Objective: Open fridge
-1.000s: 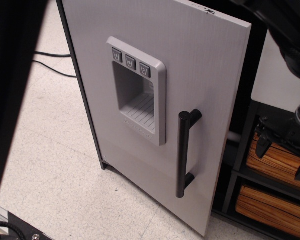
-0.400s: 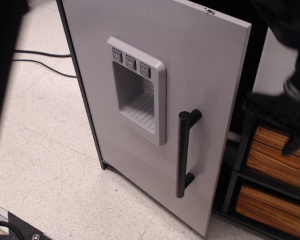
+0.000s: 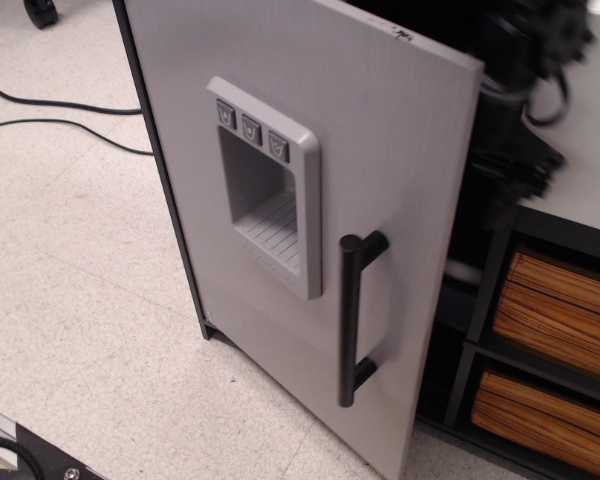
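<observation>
The fridge door is light grey, with a recessed three-button dispenser panel and a vertical black bar handle. The door stands ajar, its right edge swung out from the black frame, and a dark gap shows behind it. My gripper is a black, blurred shape at the upper right, just behind the door's free edge and beside the dark interior. I cannot tell whether it touches the door. Its jaws are too blurred to read.
A white-fronted unit with two wooden-slat drawers stands right of the fridge. Black cables run over the speckled floor at the left. A black base with a cable sits at the bottom left corner.
The door has swung further open, its right edge and handle shifting left. My gripper has moved up from in front of the drawers to behind the door's upper edge. The dark shape at left is gone.
</observation>
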You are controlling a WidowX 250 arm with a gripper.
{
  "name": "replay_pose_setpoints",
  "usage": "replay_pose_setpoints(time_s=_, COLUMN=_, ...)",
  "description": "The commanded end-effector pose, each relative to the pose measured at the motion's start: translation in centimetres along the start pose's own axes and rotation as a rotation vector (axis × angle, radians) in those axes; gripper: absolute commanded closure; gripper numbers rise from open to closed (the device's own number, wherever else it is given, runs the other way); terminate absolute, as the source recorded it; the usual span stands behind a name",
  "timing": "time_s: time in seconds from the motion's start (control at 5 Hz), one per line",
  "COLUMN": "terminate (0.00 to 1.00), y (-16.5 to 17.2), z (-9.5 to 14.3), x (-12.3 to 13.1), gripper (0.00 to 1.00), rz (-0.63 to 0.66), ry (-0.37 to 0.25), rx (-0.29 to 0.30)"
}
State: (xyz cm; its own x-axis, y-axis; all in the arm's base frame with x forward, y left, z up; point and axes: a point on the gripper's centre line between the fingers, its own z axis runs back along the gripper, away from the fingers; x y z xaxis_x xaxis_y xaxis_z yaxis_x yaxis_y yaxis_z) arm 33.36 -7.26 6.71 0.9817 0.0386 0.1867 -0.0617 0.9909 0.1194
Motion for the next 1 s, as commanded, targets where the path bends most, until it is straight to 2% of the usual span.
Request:
replay_pose_setpoints(time_s=0.0, terminate=0.00, y=4.7, z=3.2, x=-2.0, gripper=0.00, rz=0.003, ry=-0.047, rx=0.005)
replay_pose_setpoints(time_s=0.4, terminate=0.00, y=8.2, z=1.7, x=-7.8, gripper=0.00, rz=-0.102, ry=-0.021, rx=0.022)
replay_pose_setpoints(time_s=0.8, terminate=0.00, y=11.4, z=1.7, x=-11.7, gripper=0.00, rz=-0.184, ry=-0.034, rx=0.019)
